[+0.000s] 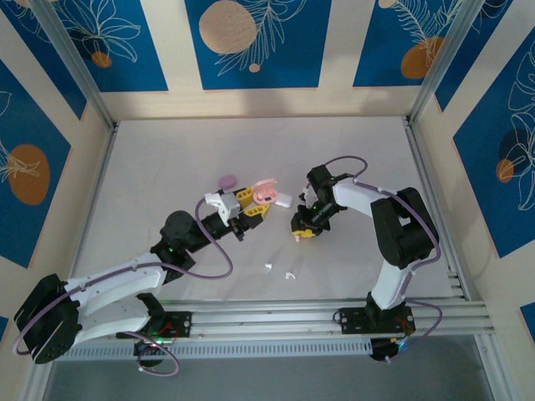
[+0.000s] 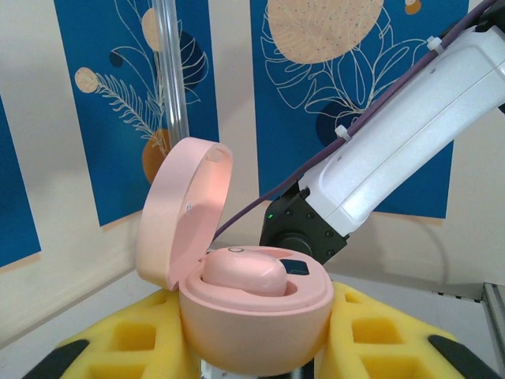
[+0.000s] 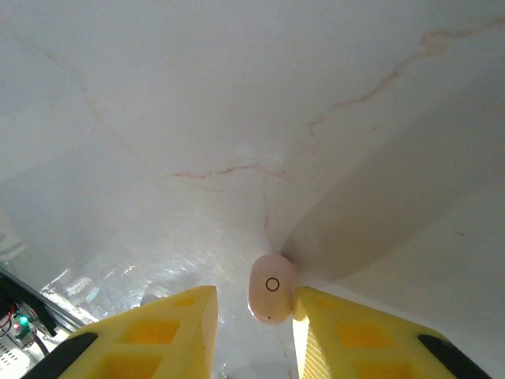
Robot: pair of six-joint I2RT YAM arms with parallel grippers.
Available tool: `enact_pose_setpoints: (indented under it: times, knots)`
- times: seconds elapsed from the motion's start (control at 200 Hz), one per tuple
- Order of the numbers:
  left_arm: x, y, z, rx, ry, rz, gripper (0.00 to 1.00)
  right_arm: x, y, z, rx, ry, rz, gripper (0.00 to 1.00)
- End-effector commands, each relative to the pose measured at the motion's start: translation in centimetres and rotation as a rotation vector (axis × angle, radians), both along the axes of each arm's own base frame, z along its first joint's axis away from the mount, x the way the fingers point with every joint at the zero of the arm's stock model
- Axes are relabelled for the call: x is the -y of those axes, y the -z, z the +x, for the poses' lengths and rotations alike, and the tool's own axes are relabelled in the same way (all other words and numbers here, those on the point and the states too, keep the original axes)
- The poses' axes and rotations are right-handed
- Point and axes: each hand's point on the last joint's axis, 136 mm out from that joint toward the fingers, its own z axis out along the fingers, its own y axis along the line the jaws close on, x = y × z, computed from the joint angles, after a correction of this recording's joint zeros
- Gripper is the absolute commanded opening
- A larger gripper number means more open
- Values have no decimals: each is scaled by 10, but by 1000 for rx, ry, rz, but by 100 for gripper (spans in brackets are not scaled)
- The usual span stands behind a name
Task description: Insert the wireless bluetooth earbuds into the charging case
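Observation:
My left gripper (image 2: 256, 347) is shut on the pink charging case (image 2: 252, 316), its yellow fingers (image 2: 126, 332) pressing both sides. The lid (image 2: 183, 209) stands open and one pink earbud (image 2: 241, 272) lies in the case. In the top view this case (image 1: 265, 192) is held at mid-table by the left gripper (image 1: 253, 206). My right gripper (image 3: 252, 332) points down at the table, open, with the second pink earbud (image 3: 272, 288) lying between its fingers, against the right finger (image 3: 339, 332). From above, the right gripper (image 1: 302, 230) is just right of the case.
Two white earbuds (image 1: 267, 267) (image 1: 290, 274) lie near the front of the table (image 1: 167, 159). A lilac case (image 1: 226, 180) rests behind the left gripper, and a small white object (image 1: 283, 200) sits by the pink case. The right arm (image 2: 394, 150) looms close to the right of the case.

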Motion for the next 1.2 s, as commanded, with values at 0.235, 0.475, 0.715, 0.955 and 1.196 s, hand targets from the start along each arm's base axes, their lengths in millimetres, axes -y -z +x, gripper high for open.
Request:
enact_pose_setpoints:
  times: [0.235, 0.475, 0.715, 0.955, 1.196]
  knots:
    - [0, -7, -7, 19, 20, -18, 25, -15, -8, -2, -1, -54, 10, 32]
    - [-4, -7, -7, 25, 7, -21, 25, -9, -6, 0, 32, -78, -134, 32]
    - [-9, -8, -9, 32, -8, -24, 25, -2, -1, 2, 55, -112, -323, 32]
    - [-13, -8, -9, 35, -20, -36, 25, -14, 4, 1, 13, -13, -325, 35]
    - [-17, -6, -11, 36, -30, -32, 25, -18, 11, -2, -8, -25, -349, 32]
